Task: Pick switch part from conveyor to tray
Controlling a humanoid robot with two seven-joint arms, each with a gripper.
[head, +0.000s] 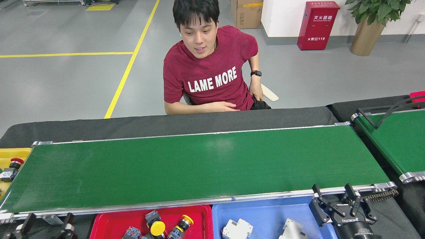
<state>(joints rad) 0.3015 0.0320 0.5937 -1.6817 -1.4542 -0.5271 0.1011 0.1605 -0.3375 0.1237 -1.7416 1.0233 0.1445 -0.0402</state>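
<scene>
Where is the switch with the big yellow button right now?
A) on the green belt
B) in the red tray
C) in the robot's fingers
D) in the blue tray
B: the yellow-button switch lies in the red tray, below the bare conveyor, with no fingers on it.

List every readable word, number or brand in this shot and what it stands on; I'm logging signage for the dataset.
"LAME MORE": white letters on the seated person's dark red T-shirt.
"119": red fire-extinguisher cabinet; the white Chinese characters above it are too small to read surely.
Brand lettering on the right gripper body: upside down, too small to read.
Cardboard box: markings illegible.
</scene>
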